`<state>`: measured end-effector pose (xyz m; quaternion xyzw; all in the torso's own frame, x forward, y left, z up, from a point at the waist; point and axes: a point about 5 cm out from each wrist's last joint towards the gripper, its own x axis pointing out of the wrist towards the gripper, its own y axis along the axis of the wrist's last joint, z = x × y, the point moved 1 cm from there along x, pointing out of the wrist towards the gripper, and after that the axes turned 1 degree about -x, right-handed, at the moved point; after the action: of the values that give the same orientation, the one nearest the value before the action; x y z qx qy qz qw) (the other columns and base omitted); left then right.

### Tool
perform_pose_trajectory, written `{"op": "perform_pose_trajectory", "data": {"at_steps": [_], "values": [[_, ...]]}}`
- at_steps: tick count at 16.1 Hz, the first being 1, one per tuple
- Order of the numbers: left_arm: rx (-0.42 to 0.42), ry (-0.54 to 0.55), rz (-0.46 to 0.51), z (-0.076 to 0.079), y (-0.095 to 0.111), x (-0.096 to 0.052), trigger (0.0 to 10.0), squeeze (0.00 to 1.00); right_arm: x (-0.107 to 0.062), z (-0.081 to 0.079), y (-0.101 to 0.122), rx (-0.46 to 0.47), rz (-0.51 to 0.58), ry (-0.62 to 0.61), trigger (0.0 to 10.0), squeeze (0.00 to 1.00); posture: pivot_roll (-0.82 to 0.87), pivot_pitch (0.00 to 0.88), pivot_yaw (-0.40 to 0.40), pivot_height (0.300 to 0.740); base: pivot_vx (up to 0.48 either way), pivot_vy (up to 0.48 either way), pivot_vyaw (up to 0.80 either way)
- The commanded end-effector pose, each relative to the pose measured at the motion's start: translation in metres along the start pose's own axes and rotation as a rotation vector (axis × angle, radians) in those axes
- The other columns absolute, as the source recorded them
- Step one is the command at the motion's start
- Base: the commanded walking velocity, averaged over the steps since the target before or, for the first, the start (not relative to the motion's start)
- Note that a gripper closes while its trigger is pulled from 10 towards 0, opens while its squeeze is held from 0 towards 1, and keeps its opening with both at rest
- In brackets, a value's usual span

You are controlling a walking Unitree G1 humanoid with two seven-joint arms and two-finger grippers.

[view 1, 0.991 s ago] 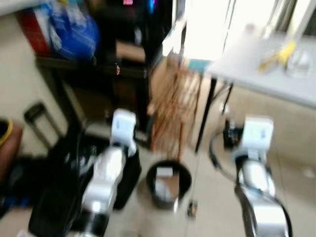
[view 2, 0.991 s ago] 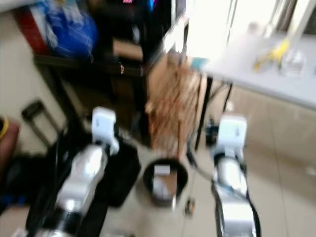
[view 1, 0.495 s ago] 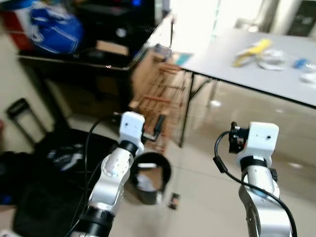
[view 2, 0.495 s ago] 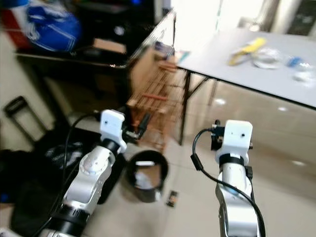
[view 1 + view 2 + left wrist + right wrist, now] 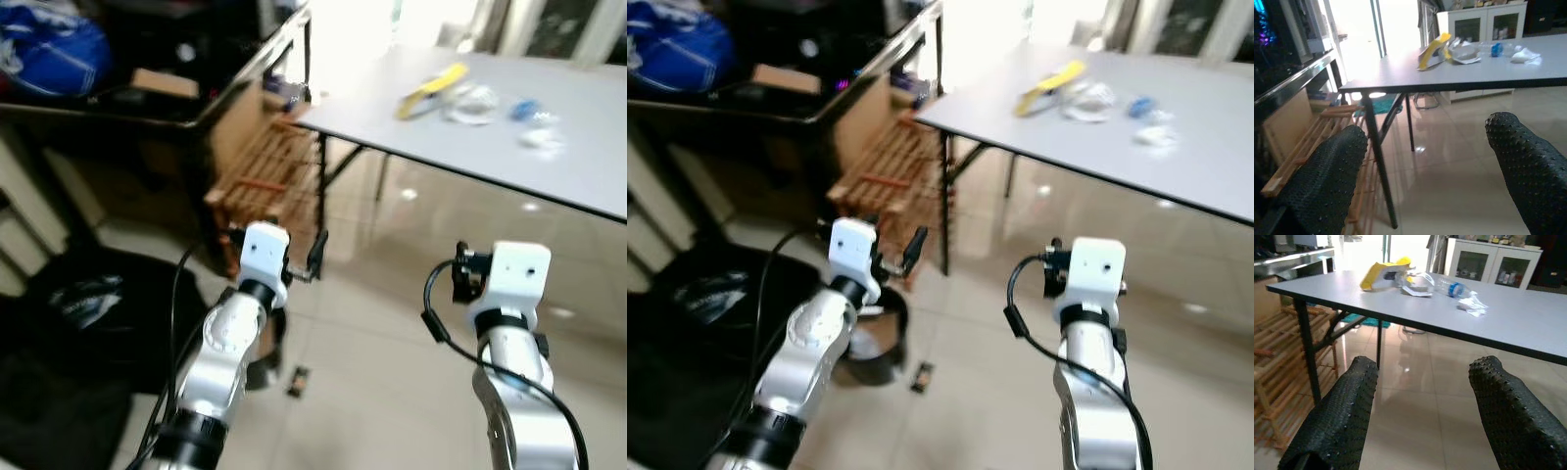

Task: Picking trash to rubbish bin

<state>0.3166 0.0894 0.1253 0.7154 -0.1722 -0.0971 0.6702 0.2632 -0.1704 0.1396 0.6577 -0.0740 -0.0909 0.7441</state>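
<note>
On the grey table (image 5: 588,176) lie a yellow bag (image 5: 431,86), a clear wrapper (image 5: 472,101), a blue-labelled bottle (image 5: 524,110) and crumpled white paper (image 5: 542,140). The right wrist view shows the same yellow bag (image 5: 1386,274), bottle (image 5: 1449,286) and paper (image 5: 1471,306). A black rubbish bin (image 5: 877,343) stands on the floor, partly behind my left arm. My left gripper (image 5: 1425,142) is open and empty, held out above the floor before the table. My right gripper (image 5: 1422,369) is open and empty too, facing the table's edge.
A wooden slatted rack (image 5: 269,186) leans against a dark desk (image 5: 147,98) left of the table. Black bags (image 5: 78,323) lie on the floor at the left. A small dark item (image 5: 296,381) rests on the tiles beside the bin. Shiny tiled floor stretches under the table.
The camera has swung to the right: the table sits more central and nearer, the bin has slid left behind my left arm. Both arms keep the same raised pose.
</note>
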Motion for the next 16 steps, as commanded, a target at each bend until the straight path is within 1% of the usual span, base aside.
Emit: {"op": "perform_pose_trajectory", "data": {"at_steps": [1,8,14,16], "values": [[0.001,0.023,-0.025,-0.0082,-0.0046,-0.0028,10.0,0.00,0.0003,-0.0042,0.0047,0.011,0.013,0.011,10.0,0.00,-0.10,0.073,0.053,0.740,0.000,-0.469,0.00],[0.001,0.027,-0.020,-0.0083,-0.0039,0.0017,10.0,0.00,0.0035,-0.0016,0.0066,0.006,0.025,-0.005,10.0,0.00,-0.10,0.058,0.051,0.740,0.000,-0.468,0.00],[0.002,0.033,-0.022,-0.0086,-0.0052,0.0024,10.0,0.00,0.0048,0.0005,0.0074,0.002,0.030,-0.014,10.0,0.00,-0.10,0.057,0.047,0.740,0.000,-0.468,0.00],[-0.001,0.034,-0.026,-0.0079,-0.0063,0.0030,10.0,0.00,0.0048,0.0006,0.0072,0.001,0.027,-0.018,10.0,0.00,-0.10,0.057,0.047,0.740,0.000,-0.141,-0.70]]}}
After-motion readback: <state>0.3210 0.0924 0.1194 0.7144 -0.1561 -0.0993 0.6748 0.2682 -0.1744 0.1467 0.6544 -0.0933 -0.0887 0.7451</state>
